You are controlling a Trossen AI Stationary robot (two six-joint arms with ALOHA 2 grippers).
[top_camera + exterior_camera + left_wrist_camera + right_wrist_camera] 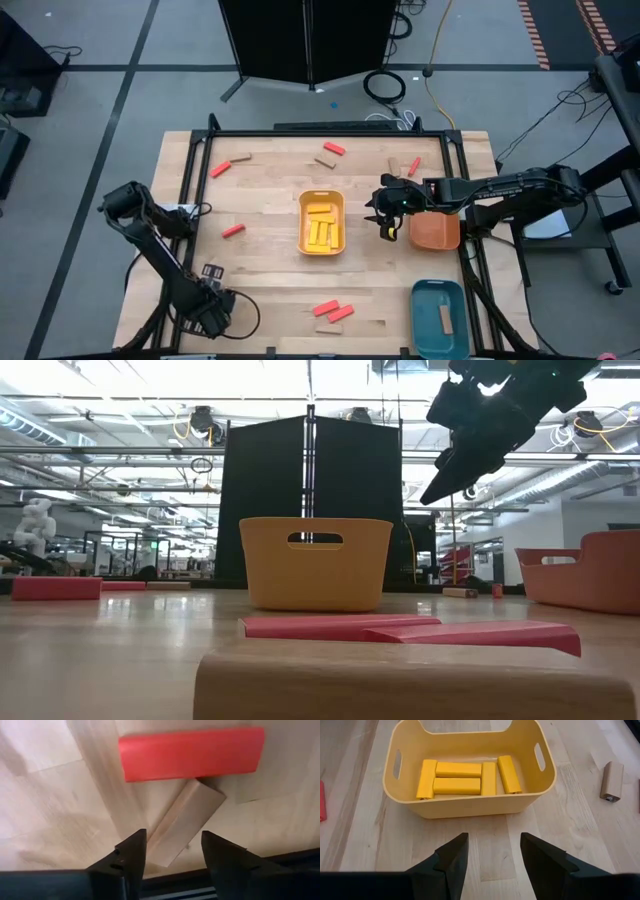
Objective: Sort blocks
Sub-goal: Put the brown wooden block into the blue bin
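The blocks are spread over the desk and the trays. Six yellow blocks lie flat inside the yellow tray, which stands at the middle of the desk. A tan block lies in the teal tray at the desk's near right corner, and the orange tray sits at the right edge; what it holds cannot be made out. Loose red blocks lie in several places: one near the far edge, one toward the far left with a tan block just beside it, one left of the yellow tray, one toward the far right, and a pair near the near edge. Another tan block lies close to the far red one. The right gripper hangs above the desk between the yellow tray and the orange tray, its jaws apart and empty, facing the yellow tray. The left gripper sits low at the near left corner, its jaws apart, with the end of a tan block lying on the wood between the fingers; a red block lies just beyond, touching that tan block's far end. Whether the fingers touch the tan block cannot be told.
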